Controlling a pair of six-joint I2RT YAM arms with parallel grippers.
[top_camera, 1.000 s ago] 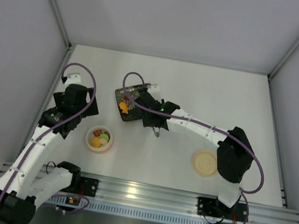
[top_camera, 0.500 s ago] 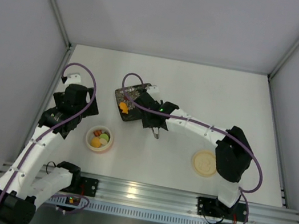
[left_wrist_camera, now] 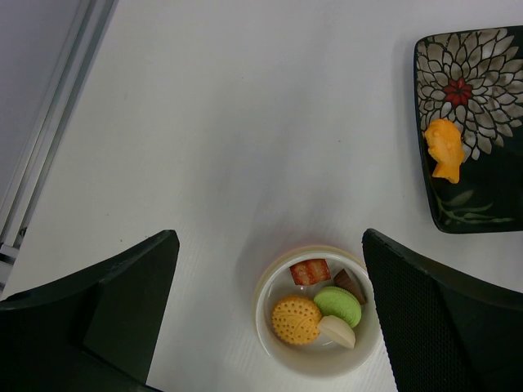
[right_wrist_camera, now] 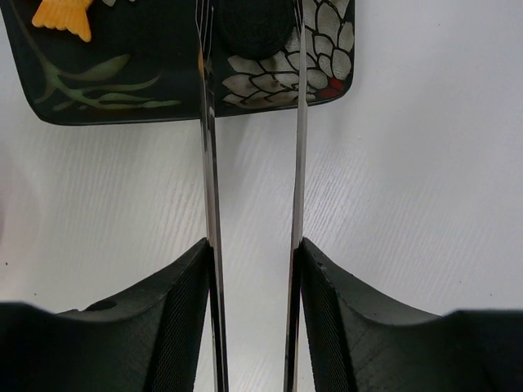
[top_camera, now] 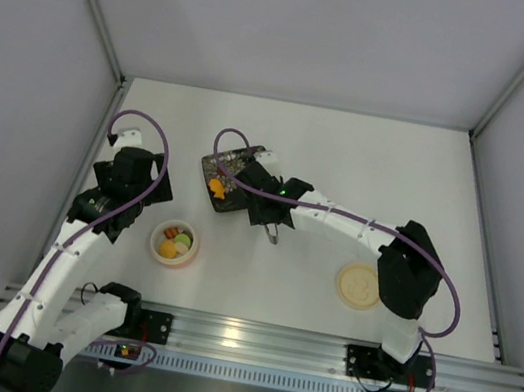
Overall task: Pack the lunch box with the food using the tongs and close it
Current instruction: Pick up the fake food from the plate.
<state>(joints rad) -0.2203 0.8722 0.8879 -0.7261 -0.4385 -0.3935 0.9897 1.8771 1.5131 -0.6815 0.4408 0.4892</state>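
Observation:
The lunch box (left_wrist_camera: 272,323) (top_camera: 175,242) stands open below my left gripper (left_wrist_camera: 270,242), which hangs open above it with nothing held. Inside lie food pieces: an orange cookie (left_wrist_camera: 296,318), a green macaron (left_wrist_camera: 337,303), a red piece (left_wrist_camera: 310,271), a brown one and a whitish one. My right gripper (right_wrist_camera: 253,255) (top_camera: 264,196) is shut on the tongs (right_wrist_camera: 208,163), whose two thin arms reach over the dark floral plate (right_wrist_camera: 122,94). A dark round piece (right_wrist_camera: 255,24) sits between the tong arms on the plate. An orange fish-shaped piece (left_wrist_camera: 445,149) (right_wrist_camera: 64,15) lies to their left. The lid (top_camera: 360,285) rests at right.
The plate (top_camera: 231,206) sits mid-table, just beyond and right of the lunch box. Grey walls close in the table on three sides. An aluminium rail (top_camera: 247,338) with both arm bases runs along the near edge.
The right gripper with the tongs has edged slightly left toward the plate. The left arm has not moved.

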